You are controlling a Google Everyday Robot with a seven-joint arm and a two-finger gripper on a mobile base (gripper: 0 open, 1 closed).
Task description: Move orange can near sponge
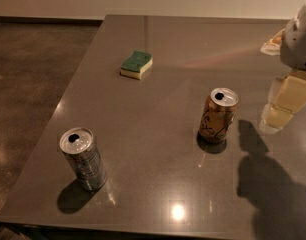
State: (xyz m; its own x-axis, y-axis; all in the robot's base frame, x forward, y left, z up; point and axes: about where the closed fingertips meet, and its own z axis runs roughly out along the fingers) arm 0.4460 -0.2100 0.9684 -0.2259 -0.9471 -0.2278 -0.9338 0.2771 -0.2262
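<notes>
The orange can (218,115) stands upright right of the table's middle, orange-brown with dark drawings and a silver top. The sponge (136,64), green on top with a pale yellow base, lies flat further back and to the left, well apart from the can. My gripper (284,103), pale yellow under a white arm, hangs at the right edge of the view. It is to the right of the orange can, well above the table and not touching the can. It holds nothing that I can see.
A silver-grey can (83,158) stands upright near the front left of the dark grey table (158,149). The table's left edge drops to a brown floor (28,74). The arm's shadow lies on the table at the front right.
</notes>
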